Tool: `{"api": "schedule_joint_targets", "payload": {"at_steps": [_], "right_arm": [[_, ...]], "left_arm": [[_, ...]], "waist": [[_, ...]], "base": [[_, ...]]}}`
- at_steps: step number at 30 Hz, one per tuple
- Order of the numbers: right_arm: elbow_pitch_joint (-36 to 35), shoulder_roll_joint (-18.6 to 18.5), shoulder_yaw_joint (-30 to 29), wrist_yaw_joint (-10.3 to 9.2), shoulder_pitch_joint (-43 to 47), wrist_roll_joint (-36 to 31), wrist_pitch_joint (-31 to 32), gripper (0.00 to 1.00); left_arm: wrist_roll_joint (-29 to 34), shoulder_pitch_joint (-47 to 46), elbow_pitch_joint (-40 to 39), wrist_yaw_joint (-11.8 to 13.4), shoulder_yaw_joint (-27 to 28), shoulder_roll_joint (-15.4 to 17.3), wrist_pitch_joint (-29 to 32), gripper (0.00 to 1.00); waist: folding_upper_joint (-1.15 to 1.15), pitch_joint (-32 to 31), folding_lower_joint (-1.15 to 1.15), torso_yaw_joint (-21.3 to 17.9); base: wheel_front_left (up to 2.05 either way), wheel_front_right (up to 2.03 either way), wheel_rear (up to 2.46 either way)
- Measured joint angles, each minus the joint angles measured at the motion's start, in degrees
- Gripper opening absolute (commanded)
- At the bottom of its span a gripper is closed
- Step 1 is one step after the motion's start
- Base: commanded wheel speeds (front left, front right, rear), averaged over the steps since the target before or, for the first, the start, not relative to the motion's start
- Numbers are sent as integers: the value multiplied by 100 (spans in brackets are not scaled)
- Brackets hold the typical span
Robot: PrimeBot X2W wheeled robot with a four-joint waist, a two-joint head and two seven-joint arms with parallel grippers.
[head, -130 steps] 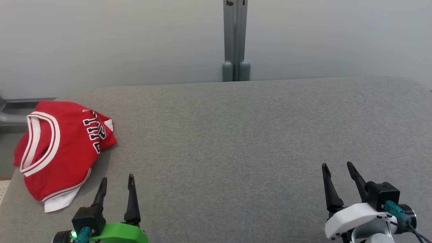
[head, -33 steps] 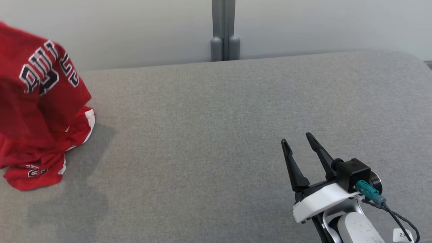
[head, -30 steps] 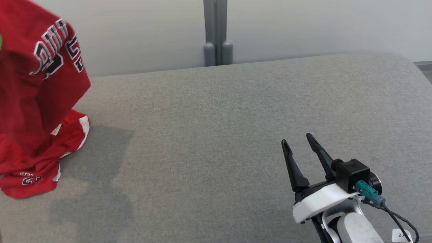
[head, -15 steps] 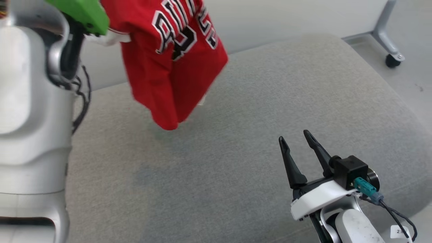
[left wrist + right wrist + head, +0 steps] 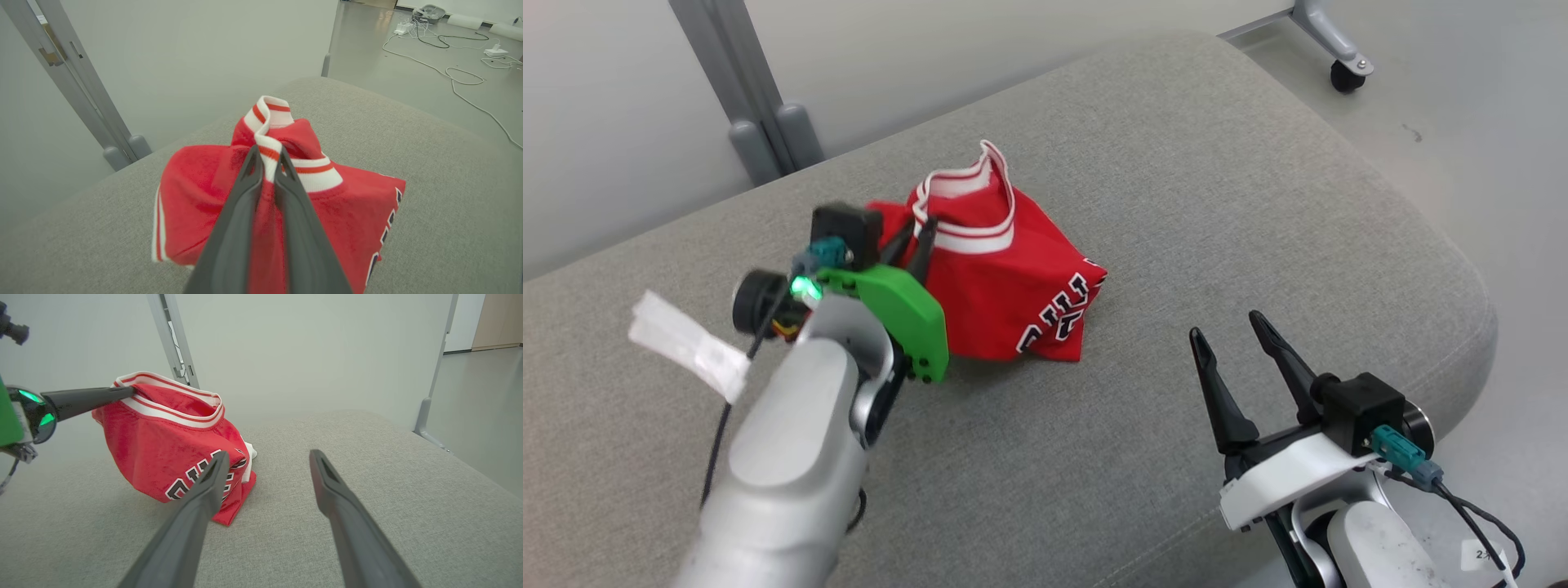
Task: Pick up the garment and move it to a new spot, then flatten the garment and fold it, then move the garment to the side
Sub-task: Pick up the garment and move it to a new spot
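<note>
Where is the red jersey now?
In the head view, the red jersey sits bunched on the grey cushion, just left of centre, its striped trim pinched by the left gripper.

The tabletop (image 5: 1225, 212) is padded and covered in grey woven cloth, its edges soft and rounded. In the head view its far edge runs from 9 o'clock up to 1 o'clock, a rounded corner bulges at 3 o'clock, and the near edge falls away at 5 o'clock. On it lies a red jersey (image 5: 1013, 286), just toward 11 o'clock from the view's middle. It sits in a bunched heap, lower folds touching the cloth, with its white-and-red striped collar (image 5: 960, 184) raised toward 12 o'clock. Its black-and-white lettering (image 5: 1058, 318) faces 4 o'clock
</note>
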Motion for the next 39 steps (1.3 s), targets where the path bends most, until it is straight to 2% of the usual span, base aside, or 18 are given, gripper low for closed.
{"api": "schedule_joint_targets", "payload": {"at_steps": [1, 5, 8, 10, 16, 23, 30, 39], "right_arm": [[4, 0, 1, 0, 0, 0, 0, 100], [0, 0, -43, 0, 0, 13, 0, 100], [-16, 1, -62, 0, 1, 31, 0, 100], [-34, 3, -96, 0, 3, 27, 0, 100], [-83, 3, -229, 0, 110, 29, 9, 100], [-9, 3, -563, 0, 261, -31, 13, 100], [232, 4, -944, 0, 367, -187, 97, 100], [476, 7, -1168, 0, 555, -212, 134, 100]], "left_arm": [[-80, 171, 90, 0, 10, -63, -175, 100], [-304, 579, 240, 7, 22, -185, -825, 100], [-449, 784, 89, 5, 107, -232, -1395, 100], [-648, 1009, -144, 0, 253, -256, -1568, 100], [-742, 1997, -1393, 51, 972, -250, -1651, 100], [-246, 3165, -2602, 115, 1779, -235, -1663, 100], [155, 3920, -2896, 131, 2149, -233, -1662, 100], [443, 4519, -3020, 101, 2373, -169, -1662, 100]], "waist": [[0, 24, 0, 0], [0, 55, 0, 115], [0, 37, 0, 267], [0, 0, 0, 399], [0, -122, 0, 837], [0, -288, 0, 1401], [0, -459, 0, 1858], [0, -653, 0, 2075]], "base": [[0, 0, 0], [0, 0, 0], [0, 0, 0], [0, 0, 0], [0, 0, 0], [0, 0, 0], [0, 0, 0], [0, 0, 0]]}}
